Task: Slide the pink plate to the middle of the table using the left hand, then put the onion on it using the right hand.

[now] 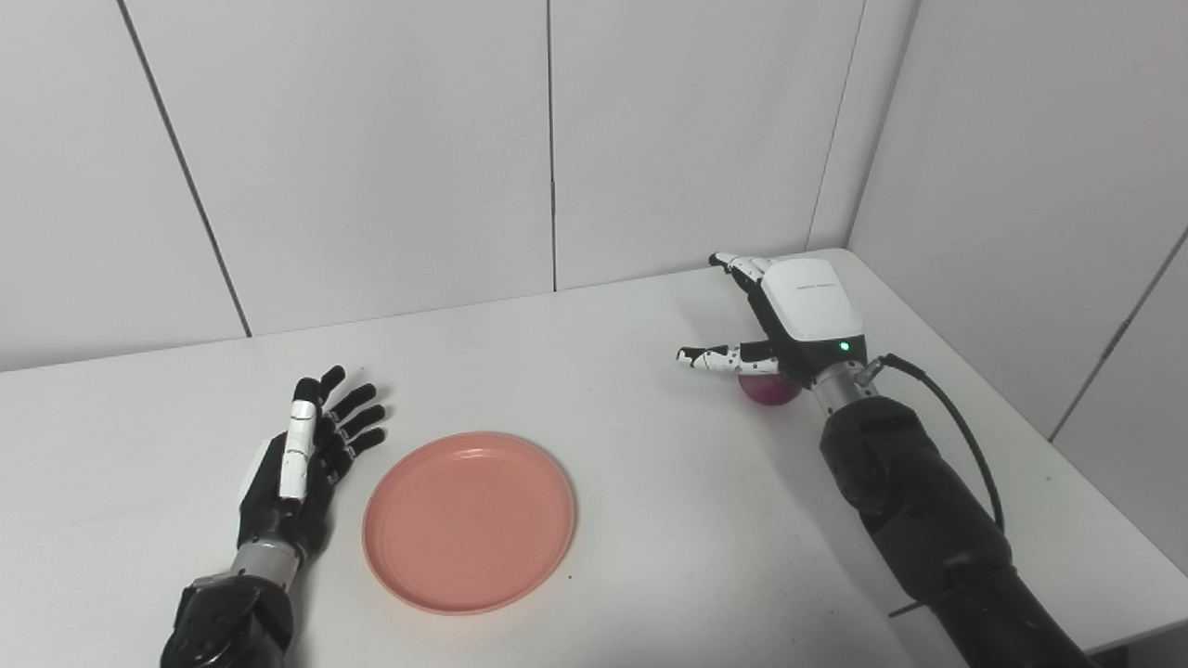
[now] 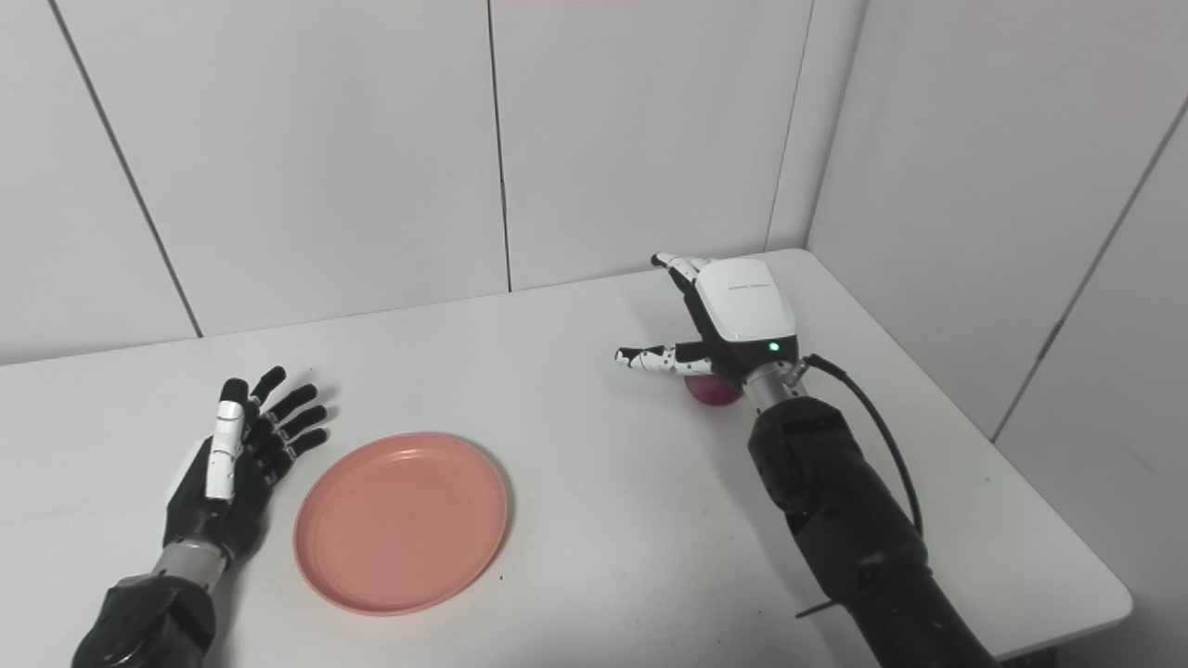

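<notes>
The pink plate (image 1: 469, 520) lies flat on the white table (image 1: 594, 334), a little left of its middle. My left hand (image 1: 311, 455) rests just left of the plate, open, fingers spread, not touching it. The purple-red onion (image 1: 768, 390) sits at the right of the table, mostly hidden under my right hand (image 1: 789, 320). My right hand hovers over the onion with fingers spread and thumb pointing left, open; it is not closed on the onion. The same scene shows in the right eye view, with the plate (image 2: 401, 520) and onion (image 2: 710, 391).
The table's right edge (image 1: 1067, 445) and a wall corner stand close to my right arm. White wall panels run along the back. A black cable (image 1: 965, 427) loops from my right wrist.
</notes>
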